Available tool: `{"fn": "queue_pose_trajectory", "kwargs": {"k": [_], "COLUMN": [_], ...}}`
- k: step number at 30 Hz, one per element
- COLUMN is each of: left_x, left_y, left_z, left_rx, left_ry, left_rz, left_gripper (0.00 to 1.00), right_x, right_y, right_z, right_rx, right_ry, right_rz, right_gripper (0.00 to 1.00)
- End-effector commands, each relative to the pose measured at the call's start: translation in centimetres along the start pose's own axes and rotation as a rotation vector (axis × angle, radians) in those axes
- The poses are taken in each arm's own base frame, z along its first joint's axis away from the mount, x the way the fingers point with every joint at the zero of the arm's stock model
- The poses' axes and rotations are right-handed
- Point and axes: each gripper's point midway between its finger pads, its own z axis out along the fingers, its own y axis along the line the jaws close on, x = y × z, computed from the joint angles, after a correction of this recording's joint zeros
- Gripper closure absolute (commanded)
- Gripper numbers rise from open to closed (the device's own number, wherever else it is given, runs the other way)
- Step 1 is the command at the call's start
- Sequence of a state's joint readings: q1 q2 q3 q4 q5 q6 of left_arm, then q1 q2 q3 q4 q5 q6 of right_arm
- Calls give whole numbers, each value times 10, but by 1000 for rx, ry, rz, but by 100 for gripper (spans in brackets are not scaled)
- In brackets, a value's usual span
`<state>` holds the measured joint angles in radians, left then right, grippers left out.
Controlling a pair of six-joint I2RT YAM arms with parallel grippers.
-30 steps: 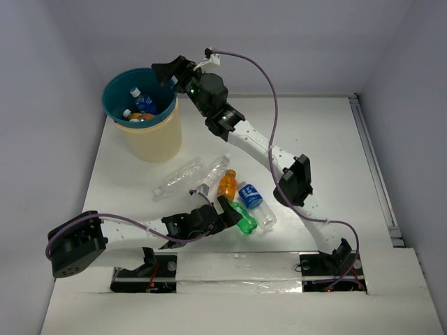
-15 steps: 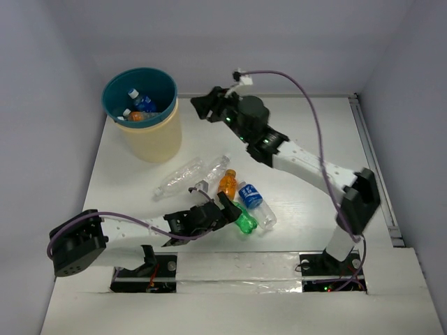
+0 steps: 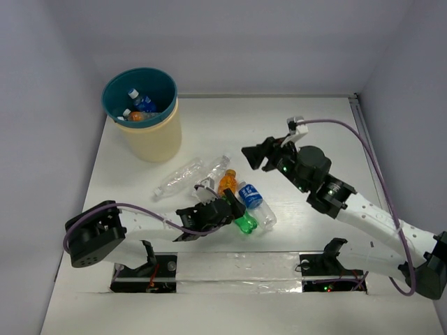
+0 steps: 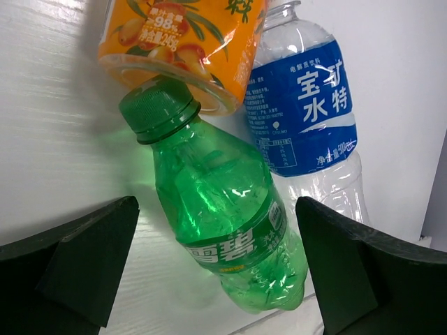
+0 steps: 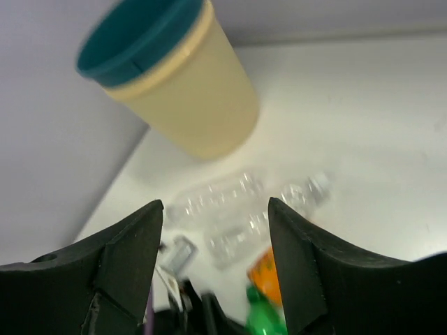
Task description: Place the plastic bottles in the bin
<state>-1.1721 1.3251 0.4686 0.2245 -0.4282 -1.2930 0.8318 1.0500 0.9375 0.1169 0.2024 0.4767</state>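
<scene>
A white desk (image 3: 314, 118) is carrying a cream bin (image 3: 150, 143) with a teal rim, sitting at the far left and holding a few bottles (image 3: 142, 105). The right jaws are hanging spread and empty over the desk's middle, right of the loose bottles. The left jaws are resting wide open near the front, with the green bottle (image 4: 223, 209) lying between them, touching neither. An orange bottle (image 4: 181, 42) is lying against its cap, a blue-labelled bottle (image 4: 307, 118) just beside it. Two clear bottles (image 3: 178, 178) are lying farther left.
</scene>
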Motion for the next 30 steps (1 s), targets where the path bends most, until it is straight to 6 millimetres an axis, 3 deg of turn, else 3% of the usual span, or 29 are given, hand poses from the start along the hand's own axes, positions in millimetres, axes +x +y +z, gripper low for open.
{"fn": "queue_pose_trajectory", "kwargs": {"k": [1,8,12,19,26,29,30], "left_x": [-8,-5,-3,-1,26,27,23], "left_y": [-7,-1,4,11,15,0,-16], "left_z": [2,8,10,10,-16,-36,-45], "left_rx": [-6,-31,-42,-50,-28,22,63], "left_ry": [-44,-48,-46,-40,38,23,6], "left_rz": [-8,1,1,4,68,108,121], "left_gripper": [2,20,33,55,61,62,62], "right_x": [40,119,153,187,215,222,223], "right_y": [-22,-61,-75,-105,-124,-129,-130], "right_z": [-27,-53,-58,-61,-58,-53,-51], "right_rx": [46,151,199,329,364,365,362], "right_ry": [114,328,427,562,706,742,750], "right_rz": [22,74,95,37,-57,-78,-77], "right_gripper": [32,19,4,0,0,0,0]}}
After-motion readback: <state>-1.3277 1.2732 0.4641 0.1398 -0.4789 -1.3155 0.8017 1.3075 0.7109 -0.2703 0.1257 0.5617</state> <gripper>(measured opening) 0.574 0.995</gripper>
